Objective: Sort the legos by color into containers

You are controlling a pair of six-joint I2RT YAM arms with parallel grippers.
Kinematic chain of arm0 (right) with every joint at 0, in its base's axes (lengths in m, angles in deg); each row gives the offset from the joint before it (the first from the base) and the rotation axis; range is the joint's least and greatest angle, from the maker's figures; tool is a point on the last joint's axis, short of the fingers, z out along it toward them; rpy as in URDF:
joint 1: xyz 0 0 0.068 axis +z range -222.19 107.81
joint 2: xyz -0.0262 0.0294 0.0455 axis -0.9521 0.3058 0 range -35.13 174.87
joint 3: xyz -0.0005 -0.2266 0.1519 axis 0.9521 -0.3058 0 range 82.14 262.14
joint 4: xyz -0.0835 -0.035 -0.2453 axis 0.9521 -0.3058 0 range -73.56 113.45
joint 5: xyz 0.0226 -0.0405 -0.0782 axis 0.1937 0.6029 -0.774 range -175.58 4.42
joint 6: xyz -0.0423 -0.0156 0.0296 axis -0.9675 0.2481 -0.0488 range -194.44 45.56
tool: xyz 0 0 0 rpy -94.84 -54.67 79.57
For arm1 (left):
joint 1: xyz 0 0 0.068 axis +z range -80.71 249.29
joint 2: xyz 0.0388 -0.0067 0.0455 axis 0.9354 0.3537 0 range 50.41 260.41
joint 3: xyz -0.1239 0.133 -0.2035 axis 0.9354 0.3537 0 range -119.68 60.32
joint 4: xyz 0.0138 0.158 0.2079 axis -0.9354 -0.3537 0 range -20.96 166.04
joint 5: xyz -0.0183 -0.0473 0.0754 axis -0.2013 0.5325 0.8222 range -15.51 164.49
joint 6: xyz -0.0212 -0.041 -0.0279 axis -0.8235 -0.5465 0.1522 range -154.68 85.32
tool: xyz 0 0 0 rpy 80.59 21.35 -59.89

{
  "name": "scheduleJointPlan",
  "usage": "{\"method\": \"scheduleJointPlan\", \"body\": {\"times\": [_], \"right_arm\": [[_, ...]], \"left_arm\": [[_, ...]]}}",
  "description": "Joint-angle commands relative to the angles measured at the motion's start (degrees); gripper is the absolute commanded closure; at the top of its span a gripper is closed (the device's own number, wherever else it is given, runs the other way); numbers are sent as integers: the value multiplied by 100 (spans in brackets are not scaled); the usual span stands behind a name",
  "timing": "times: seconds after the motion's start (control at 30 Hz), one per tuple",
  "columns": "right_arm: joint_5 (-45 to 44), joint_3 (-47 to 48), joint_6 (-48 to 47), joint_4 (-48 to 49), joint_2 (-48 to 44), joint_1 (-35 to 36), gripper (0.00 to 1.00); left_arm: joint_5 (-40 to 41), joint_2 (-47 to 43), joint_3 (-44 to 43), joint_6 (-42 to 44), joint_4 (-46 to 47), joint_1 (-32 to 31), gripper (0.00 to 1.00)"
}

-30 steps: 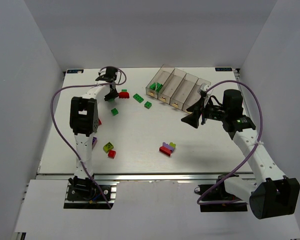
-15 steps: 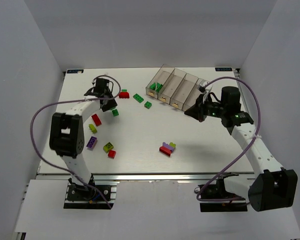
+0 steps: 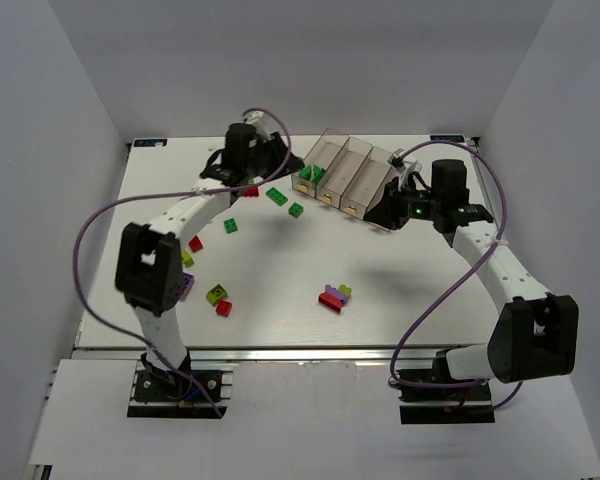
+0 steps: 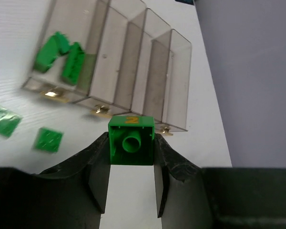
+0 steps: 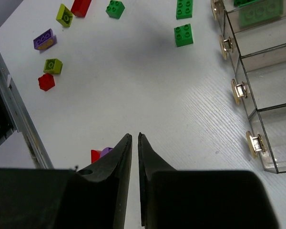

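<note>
The green brick (image 4: 131, 138) is pinched in the left end effector (image 4: 131, 145), up in the air just short of the label end of the containers (image 4: 133, 62). Only the bin at the left end of the row has anything in it: two green legos (image 4: 62, 56). The other three look empty.

Loose on the desk (image 3: 410, 290): four green ones (image 3: 276, 196), a few reds (image 3: 223, 308), yellow-greens (image 3: 217, 294), a purple (image 3: 185, 287), plus a red/purple/yellow-green clump (image 3: 332, 297). So I'd say it's early days.

The right end effector (image 5: 135, 136) has its jaws nearly pressed together on nothing. It hovers near the label end of the right-hand bins, so the two arms could crowd each other there.
</note>
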State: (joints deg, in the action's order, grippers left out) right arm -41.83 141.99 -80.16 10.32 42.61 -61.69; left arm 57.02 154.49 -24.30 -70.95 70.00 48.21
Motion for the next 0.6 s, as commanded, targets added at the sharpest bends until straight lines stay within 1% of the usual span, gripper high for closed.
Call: {"method": "scheduleJointPlan", "body": {"times": [0.0,0.07,0.1,0.13,0.2,0.23,0.33,0.37,0.4,0.47,0.53,0.57], "right_arm": [[64,281,158,214,-100,-22,84],[-6,255,150,223,-153,-22,83],[-33,229,141,223,-214,-22,82],[-42,211,141,214,-232,-22,82],[-68,184,97,196,-302,-22,81],[-77,167,88,188,-320,-31,80],[-103,132,44,188,-399,-39,79],[-112,106,27,179,-417,-31,79],[-112,97,18,170,-460,-39,78],[-138,53,-8,170,-478,-48,77],[-156,26,-52,161,-514,-57,75],[-165,0,-61,161,-514,-48,74]], "left_arm": [[15,874,-1105,-38,16,-247,99],[112,1280,-1573,-73,-28,-265,99],[217,1656,-2045,-82,-124,-291,98],[270,1843,-2293,-82,-203,-300,96],[393,2186,-2733,-30,-388,-353,96],[472,2483,-3136,-20,-467,-370,95],[674,2846,-3630,-3,-714,-405,89],[832,3003,-3806,-3,-749,-414,87],[877,3066,-3860,6,-775,-423,81],[1044,3206,-3956,-3,-819,-423,76],[1062,3268,-3992,-20,-846,-432,67],[1053,3338,-4062,-20,-872,-432,63]]}}
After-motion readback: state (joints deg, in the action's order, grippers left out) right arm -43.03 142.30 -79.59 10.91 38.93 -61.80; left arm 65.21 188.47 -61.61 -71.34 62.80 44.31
